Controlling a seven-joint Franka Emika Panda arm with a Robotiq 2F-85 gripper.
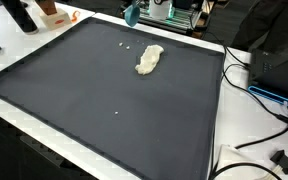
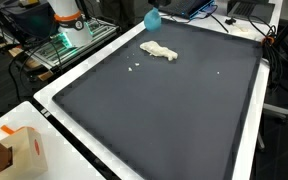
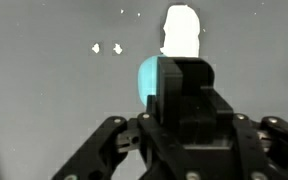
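On the mat [image 1: 84, 110], one white lump [image 1: 150, 60]; pincer [image 3: 176, 82] clenched around one teal thing [image 3: 147, 78].

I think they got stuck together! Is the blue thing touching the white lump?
Apart. In both exterior views a strip of dark mat shows between the blue thing and the white lump.

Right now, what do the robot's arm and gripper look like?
The gripper is black and boxy, with jointed link bars spreading at its base. In an exterior view the arm is white with an orange band.
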